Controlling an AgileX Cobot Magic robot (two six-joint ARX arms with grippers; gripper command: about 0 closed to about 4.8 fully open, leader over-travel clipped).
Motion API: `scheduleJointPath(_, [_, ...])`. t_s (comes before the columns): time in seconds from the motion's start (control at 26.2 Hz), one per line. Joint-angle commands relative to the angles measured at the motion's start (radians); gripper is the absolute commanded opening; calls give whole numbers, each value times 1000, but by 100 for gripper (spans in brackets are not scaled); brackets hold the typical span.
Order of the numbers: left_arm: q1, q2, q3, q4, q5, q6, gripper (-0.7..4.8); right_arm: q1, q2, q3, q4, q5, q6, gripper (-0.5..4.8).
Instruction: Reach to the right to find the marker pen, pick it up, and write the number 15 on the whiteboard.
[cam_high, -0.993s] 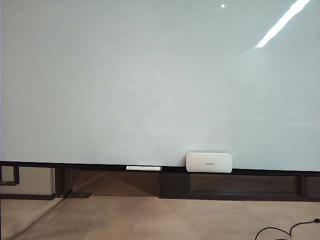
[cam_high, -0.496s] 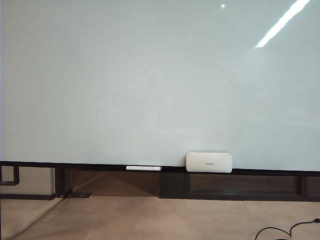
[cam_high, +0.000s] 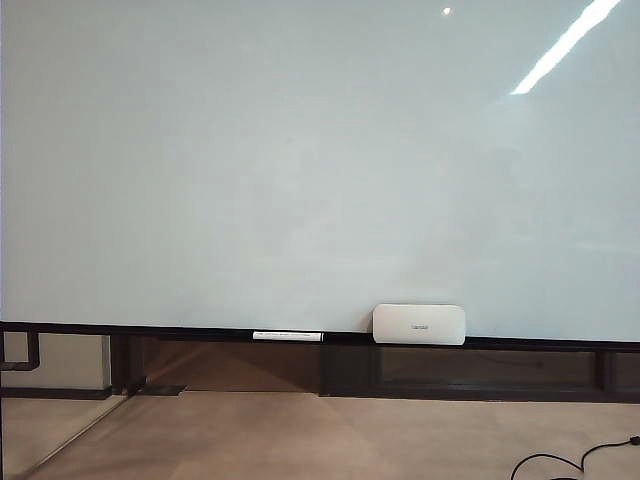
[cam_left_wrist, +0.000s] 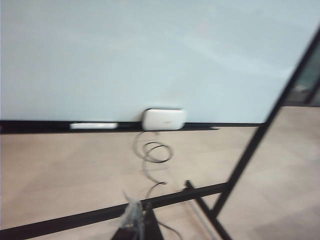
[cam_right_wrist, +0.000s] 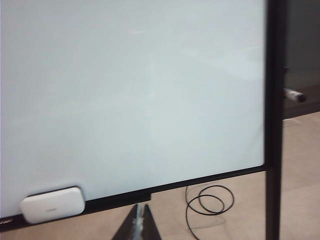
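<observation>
The whiteboard (cam_high: 300, 170) is a big glossy pale panel that fills the exterior view, and its surface carries no marks. Neither gripper appears in the exterior view. In the left wrist view my left gripper (cam_left_wrist: 136, 220) is a blurred dark wedge, fingers together, well back from the whiteboard (cam_left_wrist: 125, 55). My right gripper (cam_right_wrist: 140, 220) is shut with nothing in it, in front of the board's lower rail (cam_right_wrist: 150, 192). The marker pen is not clearly in view. A small pale slim thing with a dark end (cam_right_wrist: 294, 94) sits beyond the board's right post, too blurred to identify.
A white rounded box (cam_high: 418, 324) and a slim white stick (cam_high: 287, 336) rest on the dark bottom rail (cam_high: 150, 331). A coiled black cable (cam_right_wrist: 207, 200) lies on the floor below the board. The black stand post (cam_right_wrist: 275, 125) rises at the board's right edge, and black frame bars (cam_left_wrist: 100, 215) cross near the left gripper.
</observation>
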Motion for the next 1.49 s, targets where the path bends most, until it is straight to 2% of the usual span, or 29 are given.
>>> scheduleJointPath(0.04, [-48,1,3,13,-43,-6,-6,-2,18,44,14,10,5,-7])
scheduleJointPath(0.15, [-99,1,4,24,-64,-2,-6,-3,56,96,20,11,11,-7])
scheduleJointPath(0.19, [-140,1,3,24,-78,26,-6,-3,97,135,34,10,-4,-7])
scheduleJointPath(0.31, [-216,1,3,22,-177,59,-6,-3,232,230,101,2,-108,-7])
scheduleJointPath(0.38, [-258,1,3,28,-244,61,-6,-3,369,302,199,2,-192,-6])
scheduleJointPath(0.46, [-282,1,3,37,-249,51,-6,-27,503,354,348,6,-205,-6])
scheduleJointPath(0.53, [-288,1,4,79,-238,-2,-6,-100,642,431,404,-19,-196,-6])
scheduleJointPath(0.57, [-288,1,5,108,-224,-48,-6,-159,725,484,419,-96,-163,-6])
scheduleJointPath(0.65, [-288,1,6,99,-190,-47,-6,-270,850,568,419,-269,-123,-6])
scheduleJointPath(0.73, [-288,1,5,74,-167,-45,-6,-376,963,641,423,-363,-122,-6])
scheduleJointPath(0.8, [-288,1,5,87,-151,-36,-6,-449,1029,682,424,-388,-122,-6])
scheduleJointPath(0.88, [-288,1,5,87,-153,-64,-6,-512,1089,690,462,-409,-122,-6])
scheduleJointPath(0.99, [-288,1,3,90,-216,-31,-6,-565,1182,690,524,-531,-121,-5])
scheduleJointPath(1.03, [-288,1,3,97,-243,30,-6,-581,1253,690,579,-584,-122,-5])
scheduleJointPath(1.22, [-288,2,2,95,-269,61,-6,-602,1451,692,723,-608,-137,-5])
scheduleJointPath(1.37, [-288,8,2,94,-291,62,-6,-620,1582,731,730,-604,-172,-5])
scheduleJointPath(1.49, [-288,50,2,93,-259,61,-6,-640,1671,779,729,-602,-214,-5])
